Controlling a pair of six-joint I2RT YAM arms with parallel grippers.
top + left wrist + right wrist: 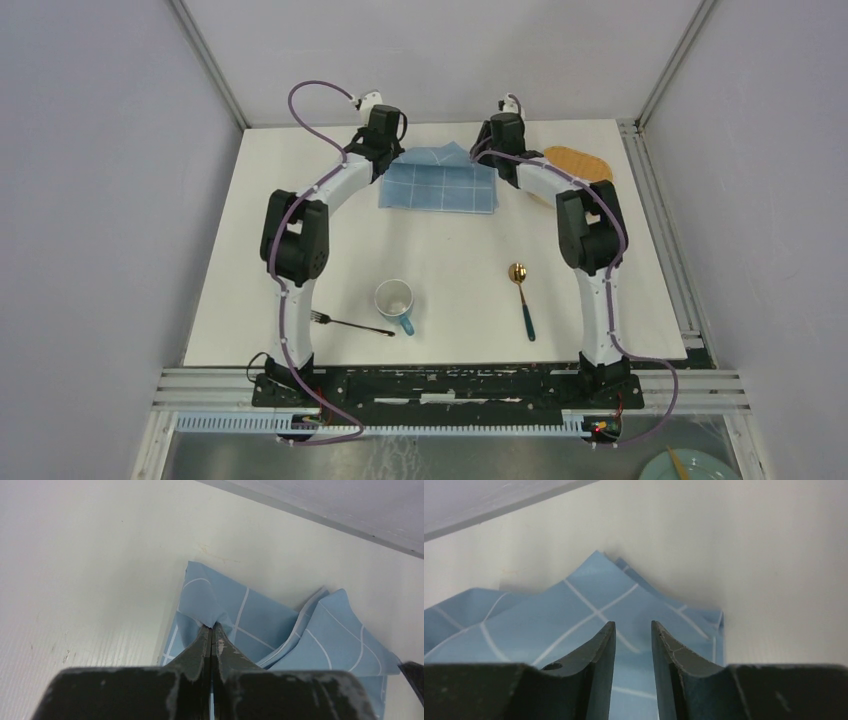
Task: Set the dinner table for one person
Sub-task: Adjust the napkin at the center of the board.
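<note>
left tool (212,628) clenched on a fold of the cloth (260,625) | right tool (633,630) parted above the cloth's other side | tabletop (450,250) lies under both, cloth at its far edge | step: laying cloth | next: right tool needs to close on its corner

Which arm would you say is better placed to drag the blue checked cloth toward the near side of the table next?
Left, probably. The left claw is shut on a raised fold of the blue checked cloth, while the right claw stands open over it, gripping nothing.
</note>
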